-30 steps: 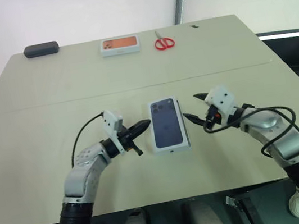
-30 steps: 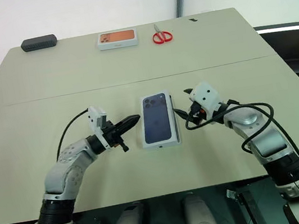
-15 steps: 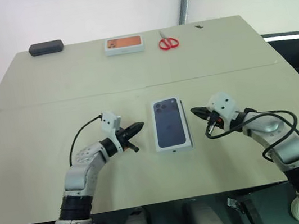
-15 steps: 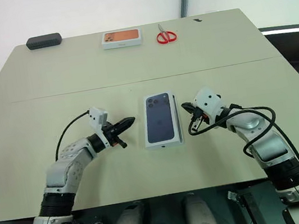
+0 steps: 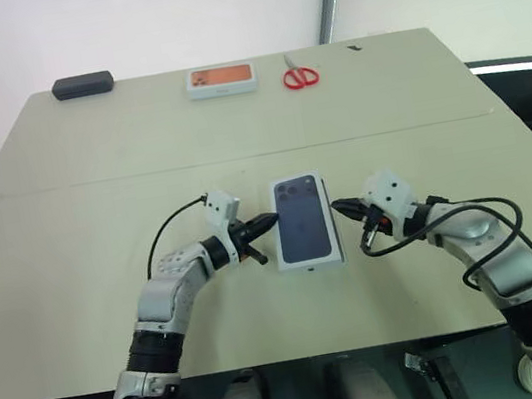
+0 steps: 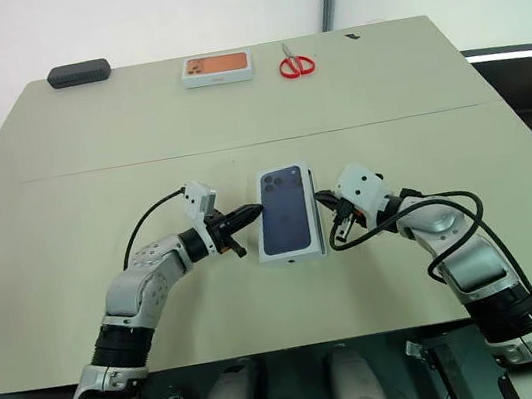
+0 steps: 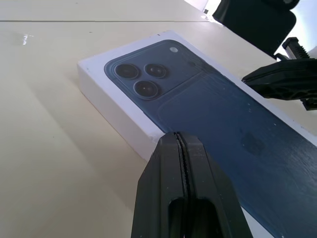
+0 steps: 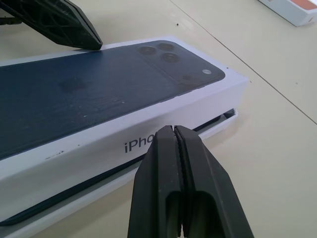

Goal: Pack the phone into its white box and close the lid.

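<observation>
Under lid (image 8: 114, 111) phone (image 8: 74, 191) edge barely visible; left gripper (image 5: 271, 221), right gripper (image 5: 336, 208) pressed together

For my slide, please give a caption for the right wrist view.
Shut right end effector at the side of the lid, which sits not fully down on the white box.

Bright, even light falls on the pale table (image 5: 92, 187) from above, and shadows stay soft and short. A small glare spot sits on the tabletop in the left wrist view. Close-up black fingers (image 8: 185, 188) look slightly soft, and the far background washes out white.
</observation>
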